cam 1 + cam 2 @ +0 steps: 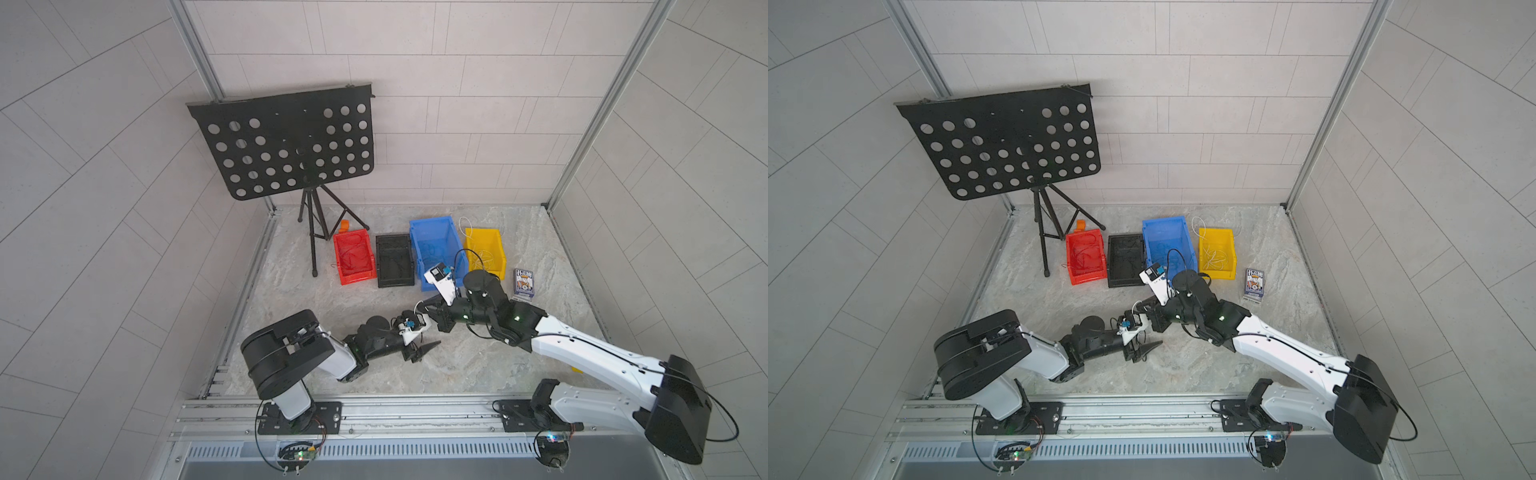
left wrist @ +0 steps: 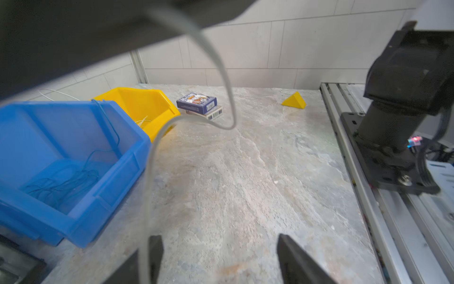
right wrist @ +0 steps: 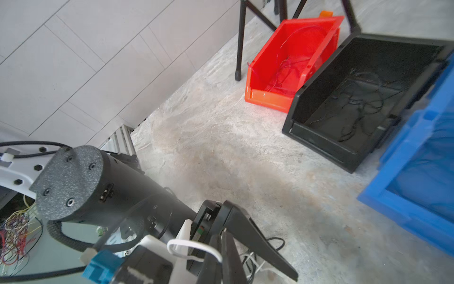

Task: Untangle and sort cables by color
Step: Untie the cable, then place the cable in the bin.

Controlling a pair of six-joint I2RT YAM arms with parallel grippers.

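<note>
Right wrist: tapered right fingers [image 3: 233, 265] pinch thin white cable [image 3: 191, 244] (looped); left fingers [image 2: 294, 260] gape empty.

R hand [image 3: 221, 242] pinching wht cable [image 3: 196, 244] | red cables [image 3: 285, 66] in red bin [image 3: 267, 98]

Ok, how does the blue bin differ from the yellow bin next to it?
The blue bin is bigger and deeper than the yellow bin. The blue bin holds thin blue cables; the yellow bin holds white cables. One stray white cable loops out past the yellow bin's back rim; in the top views the blue bin's back rim shows none. Both are open-topped plastic bins standing side by side.
</note>
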